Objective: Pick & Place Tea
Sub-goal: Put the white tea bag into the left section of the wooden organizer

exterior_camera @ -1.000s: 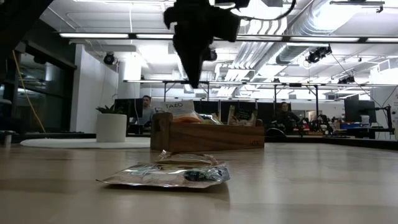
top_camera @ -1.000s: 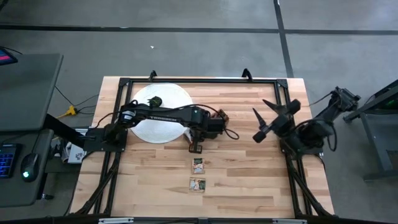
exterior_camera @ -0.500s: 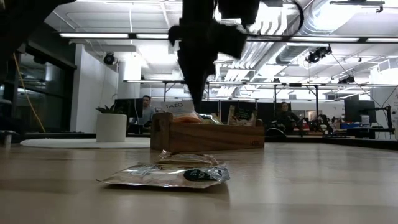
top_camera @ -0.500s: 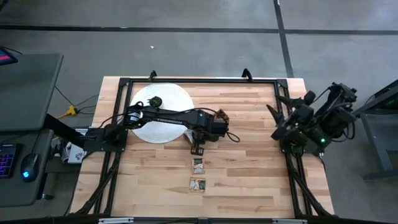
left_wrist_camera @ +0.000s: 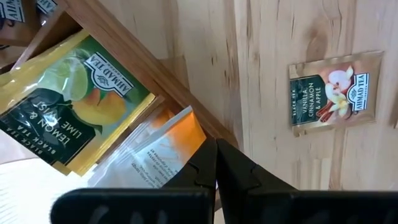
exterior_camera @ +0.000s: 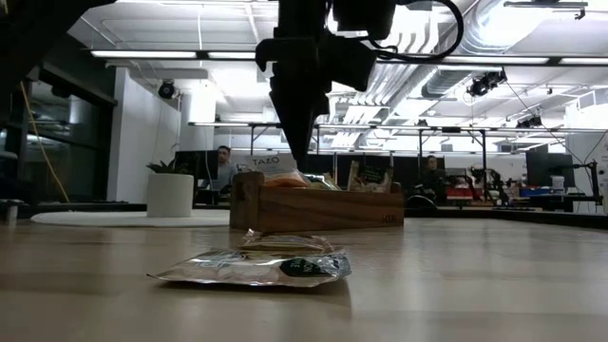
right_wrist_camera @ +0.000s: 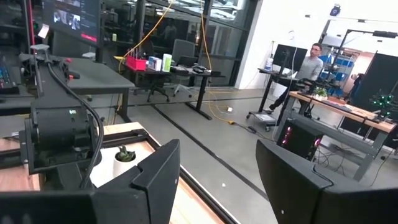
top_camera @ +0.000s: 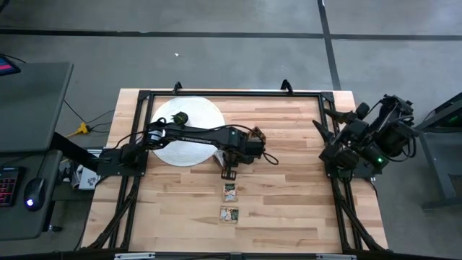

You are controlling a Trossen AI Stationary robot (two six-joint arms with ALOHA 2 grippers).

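We see the left pincer at mid-surface, fingers pressed together with nothing between them, its tips over the wooden box edge beside an orange-and-white sachet and a lemon-lime sachet. Two sachets lie on the surface just in front; the farther looks like vanilla-cinnamon. The right pincer waits half open at the right edge.

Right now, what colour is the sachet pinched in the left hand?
None, the left hand is empty, clearest in the left wrist view.
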